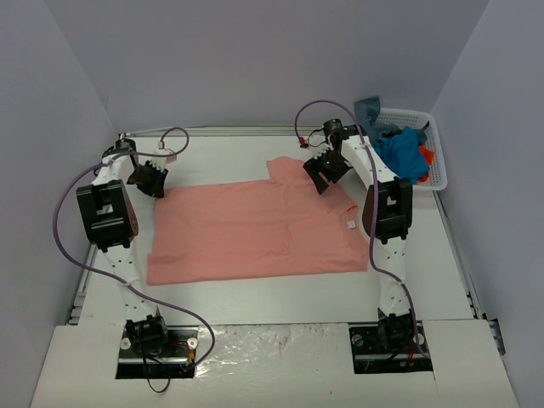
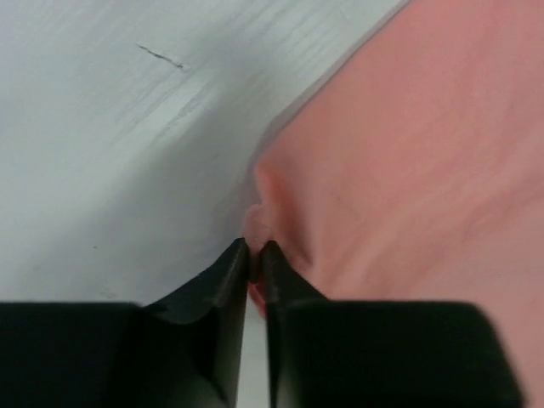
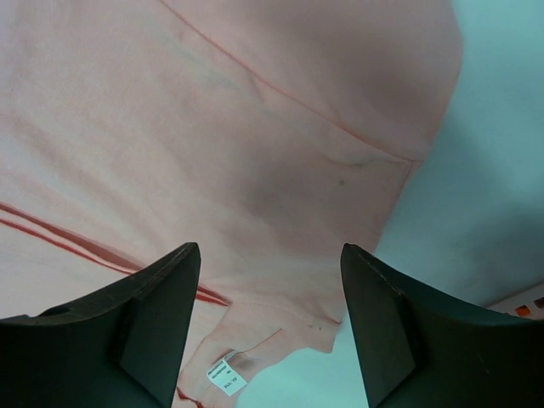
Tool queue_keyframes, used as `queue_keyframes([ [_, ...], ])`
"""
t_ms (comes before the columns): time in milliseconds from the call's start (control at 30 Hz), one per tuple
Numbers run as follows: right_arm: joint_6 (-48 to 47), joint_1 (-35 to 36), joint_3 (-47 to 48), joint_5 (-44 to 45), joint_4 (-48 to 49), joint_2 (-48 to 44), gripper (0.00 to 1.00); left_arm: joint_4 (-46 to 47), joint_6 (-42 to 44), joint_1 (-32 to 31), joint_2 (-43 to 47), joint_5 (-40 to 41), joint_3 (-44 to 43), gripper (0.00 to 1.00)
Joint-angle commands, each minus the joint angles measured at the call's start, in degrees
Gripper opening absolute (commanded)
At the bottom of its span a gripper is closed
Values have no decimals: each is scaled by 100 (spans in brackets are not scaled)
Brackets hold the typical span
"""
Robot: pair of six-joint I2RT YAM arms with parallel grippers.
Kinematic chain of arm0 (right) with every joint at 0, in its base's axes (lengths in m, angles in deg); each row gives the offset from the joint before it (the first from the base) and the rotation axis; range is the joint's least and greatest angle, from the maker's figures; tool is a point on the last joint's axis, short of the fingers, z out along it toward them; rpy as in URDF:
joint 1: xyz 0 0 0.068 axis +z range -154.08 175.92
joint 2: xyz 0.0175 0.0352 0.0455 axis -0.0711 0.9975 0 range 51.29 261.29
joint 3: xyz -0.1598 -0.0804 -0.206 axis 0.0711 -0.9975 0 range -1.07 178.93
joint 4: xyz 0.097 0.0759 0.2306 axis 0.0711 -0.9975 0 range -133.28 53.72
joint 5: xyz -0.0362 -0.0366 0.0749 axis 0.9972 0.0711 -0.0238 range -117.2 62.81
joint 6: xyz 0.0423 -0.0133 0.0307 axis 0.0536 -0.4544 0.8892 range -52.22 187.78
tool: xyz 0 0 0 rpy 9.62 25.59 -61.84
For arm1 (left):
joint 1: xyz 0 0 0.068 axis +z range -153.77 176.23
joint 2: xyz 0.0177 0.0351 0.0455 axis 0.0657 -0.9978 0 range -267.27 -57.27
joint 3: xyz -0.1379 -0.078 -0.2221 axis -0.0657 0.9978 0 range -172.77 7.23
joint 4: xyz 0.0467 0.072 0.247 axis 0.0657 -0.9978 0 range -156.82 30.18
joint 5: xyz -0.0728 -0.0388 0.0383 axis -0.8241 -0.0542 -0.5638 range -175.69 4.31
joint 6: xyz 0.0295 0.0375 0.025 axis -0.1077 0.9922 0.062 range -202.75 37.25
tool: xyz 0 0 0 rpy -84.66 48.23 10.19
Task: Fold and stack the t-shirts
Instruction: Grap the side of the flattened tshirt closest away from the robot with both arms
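Note:
A salmon-pink t-shirt (image 1: 255,228) lies spread flat on the white table, one sleeve at the back right. My left gripper (image 1: 153,180) is at the shirt's far-left corner, shut on a pinch of pink cloth (image 2: 257,223) at the hem edge. My right gripper (image 1: 326,172) hovers open over the back-right sleeve (image 3: 280,127), its fingers (image 3: 161,314) wide apart with nothing between them. A white size tag (image 3: 223,374) shows near the collar below. Bright blue (image 1: 403,153), slate grey-blue (image 1: 371,109) and orange-red (image 1: 426,155) shirts lie heaped in the basket.
A white plastic lattice basket (image 1: 437,174) stands at the back right corner, next to the right arm. Purple cables loop from both arms. The table's walls close in on the left, back and right.

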Motion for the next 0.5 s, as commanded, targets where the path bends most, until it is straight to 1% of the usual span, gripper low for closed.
queue_keyframes([
  [0, 124, -46, 309, 90, 14, -228, 63, -342, -217, -248, -155, 286, 361, 5],
  [33, 238, -55, 406, 64, 75, -228, 63, -325, -278, -266, -146, 322, 370, 3],
  [133, 467, -99, 748, -51, 278, -176, 63, -245, -507, -284, -15, 454, 432, 2],
  [267, 914, -143, 968, -42, 1041, -114, 65, 96, -797, -310, 354, 647, 669, 2],
  [367, 1310, -169, 1477, 11, 1253, 385, 66, 150, -841, -372, 670, 788, 879, 2],
  [467, 1705, -205, 1759, -103, 1499, 676, 63, 177, -877, -433, 838, 902, 985, 2],
])
